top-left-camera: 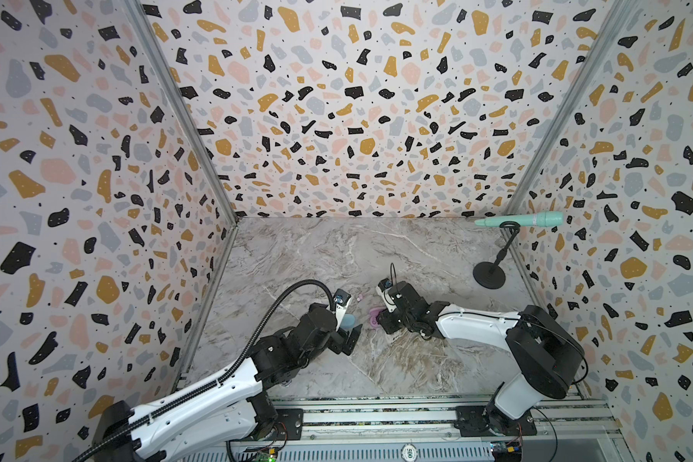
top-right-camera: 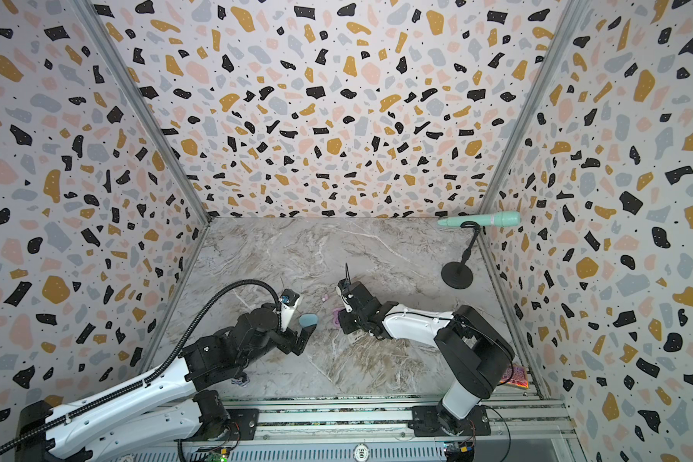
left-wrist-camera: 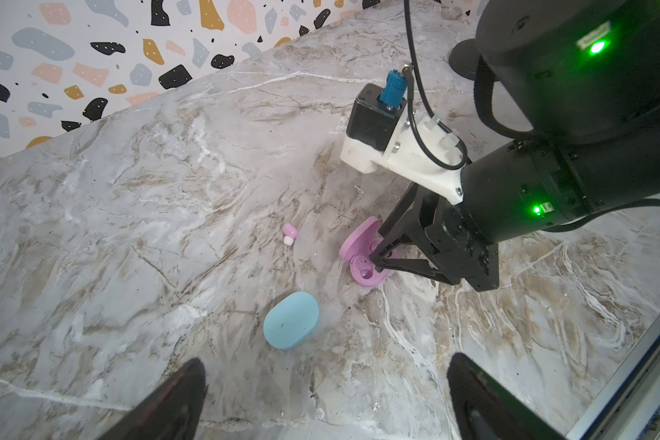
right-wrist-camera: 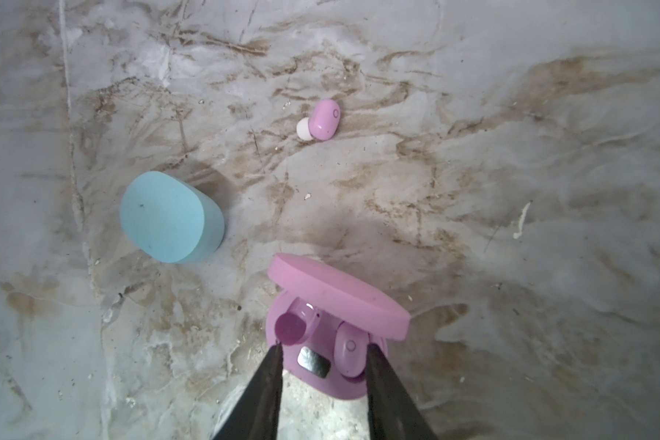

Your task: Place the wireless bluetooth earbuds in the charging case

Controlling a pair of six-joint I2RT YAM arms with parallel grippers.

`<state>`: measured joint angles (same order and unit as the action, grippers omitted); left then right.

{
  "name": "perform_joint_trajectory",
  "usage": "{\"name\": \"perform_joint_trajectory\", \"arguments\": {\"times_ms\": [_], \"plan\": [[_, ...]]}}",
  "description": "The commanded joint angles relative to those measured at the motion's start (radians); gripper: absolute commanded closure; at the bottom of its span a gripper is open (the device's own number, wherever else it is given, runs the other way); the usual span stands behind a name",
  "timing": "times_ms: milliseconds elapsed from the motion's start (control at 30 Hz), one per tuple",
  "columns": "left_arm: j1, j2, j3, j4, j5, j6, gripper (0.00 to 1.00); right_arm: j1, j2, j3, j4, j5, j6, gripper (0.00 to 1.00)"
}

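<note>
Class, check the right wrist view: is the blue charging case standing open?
No: the blue charging case is closed, with no interior showing, whereas the pink case has its lid raised.

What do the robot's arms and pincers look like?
The left arm and right arm have white shells with black joints. The left gripper and right gripper each have two black tapering fingers. A ribbed black hose follows the left arm.

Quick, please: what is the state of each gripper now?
Left gripper: open, holding nothing.
Right gripper: open, holding nothing; its fingertips stand either side of the pink earbud seated in the pink case.
</note>
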<state>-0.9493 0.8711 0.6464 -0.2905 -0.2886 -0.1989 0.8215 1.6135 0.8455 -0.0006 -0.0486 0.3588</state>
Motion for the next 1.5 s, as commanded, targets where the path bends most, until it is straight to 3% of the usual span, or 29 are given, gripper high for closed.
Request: {"name": "perform_joint_trajectory", "arguments": {"times_ms": [0,200,400,567,800,933,1200,1467], "plan": [[-0.002,-0.005,0.003,0.025,0.012,0.007,0.00,0.009,-0.062,-0.006,-0.038,0.001,0.014,0.60],[-0.001,-0.056,0.001,0.036,-0.022,0.008,0.00,0.042,-0.136,-0.010,-0.044,-0.021,0.071,0.50],[0.007,-0.088,0.008,0.034,-0.100,0.002,0.00,0.044,-0.143,0.047,-0.115,-0.014,0.192,0.31],[0.012,-0.130,0.001,0.037,-0.189,-0.005,0.00,0.044,-0.104,0.126,-0.161,0.014,0.278,0.27],[0.014,-0.154,-0.007,0.038,-0.220,-0.009,0.00,0.044,0.037,0.324,-0.253,0.029,0.269,0.30],[0.013,-0.148,-0.009,0.036,-0.216,-0.008,0.00,0.029,0.112,0.415,-0.280,0.038,0.215,0.38],[0.013,-0.136,-0.009,0.037,-0.201,-0.008,0.00,-0.060,0.247,0.514,-0.293,-0.054,0.138,0.55],[0.013,-0.131,-0.011,0.038,-0.197,-0.007,0.00,-0.067,0.336,0.562,-0.302,-0.057,0.087,0.60]]}}
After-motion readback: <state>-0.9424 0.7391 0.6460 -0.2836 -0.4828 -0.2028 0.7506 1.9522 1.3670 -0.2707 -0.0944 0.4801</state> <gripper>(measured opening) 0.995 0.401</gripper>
